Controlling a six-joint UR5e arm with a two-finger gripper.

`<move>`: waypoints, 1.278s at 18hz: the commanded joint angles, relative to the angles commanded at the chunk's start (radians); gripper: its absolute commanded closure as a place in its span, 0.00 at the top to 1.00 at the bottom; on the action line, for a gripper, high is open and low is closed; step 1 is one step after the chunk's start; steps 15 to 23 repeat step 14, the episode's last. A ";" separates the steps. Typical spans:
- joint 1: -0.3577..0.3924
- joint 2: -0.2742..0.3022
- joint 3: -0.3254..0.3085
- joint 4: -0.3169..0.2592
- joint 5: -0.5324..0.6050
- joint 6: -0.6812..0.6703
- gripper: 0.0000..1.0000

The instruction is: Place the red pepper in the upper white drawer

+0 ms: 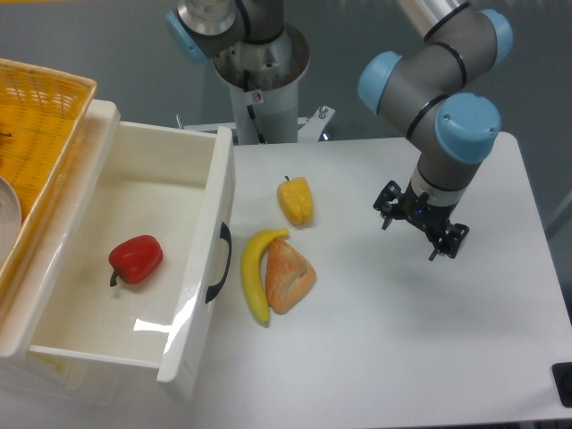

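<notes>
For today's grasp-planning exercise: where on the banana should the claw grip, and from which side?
Grip the banana across its middle, descending from above. It lies flat on the table, with its left side free; the bread wedge touches its right side, so one finger needs care there.

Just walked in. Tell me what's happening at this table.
The red pepper already lies inside the open upper white drawer. The gripper hangs open and empty over the right side of the table, touching nothing. A yellow pepper, banana and bread wedge lie on the table beside the drawer.
</notes>
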 joint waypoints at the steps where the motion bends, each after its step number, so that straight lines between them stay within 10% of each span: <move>1: -0.002 -0.009 -0.002 0.002 0.020 0.000 1.00; 23: 0.028 -0.015 0.000 0.003 0.023 0.123 1.00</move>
